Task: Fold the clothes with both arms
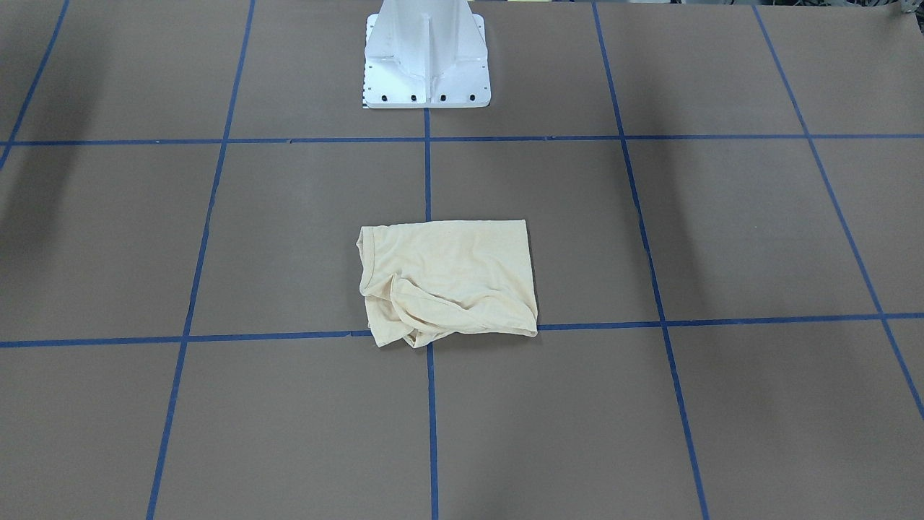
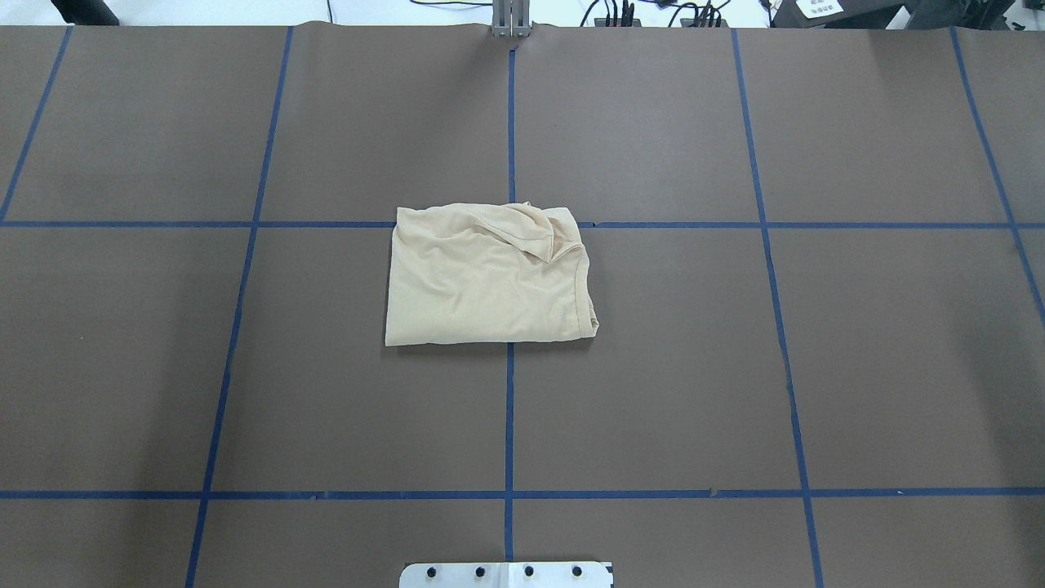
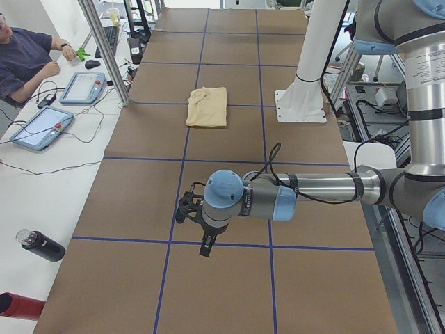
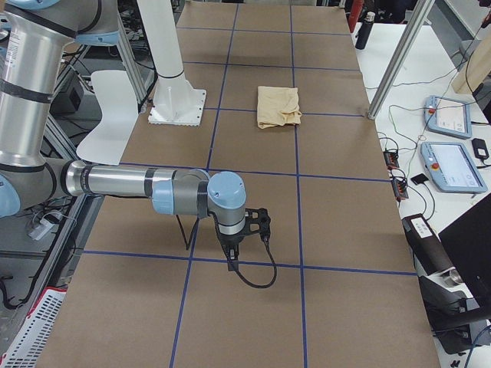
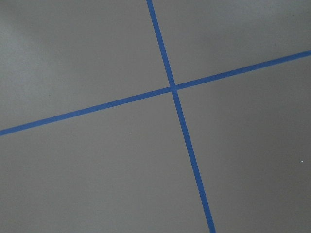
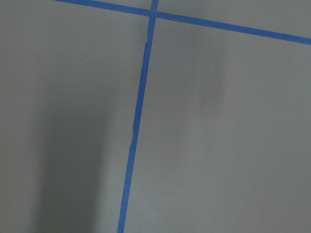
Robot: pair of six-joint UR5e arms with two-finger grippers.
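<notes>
The clothes are one pale cream-yellow shirt, lying folded into a rough rectangle at the middle of the brown table, with a rumpled edge on its far side. It also shows as the shirt in the front view, and as the small shirt in the side views. Nothing touches it. My left gripper hangs high over the table far from the shirt, near the table's left end. My right gripper hangs likewise near the right end. Both show only in side views, so I cannot tell open or shut.
The white pedestal base is bolted behind the shirt. Blue tape lines grid the table. A person sits at a white side bench with tablets and bottles. A metal post stands at the table's edge.
</notes>
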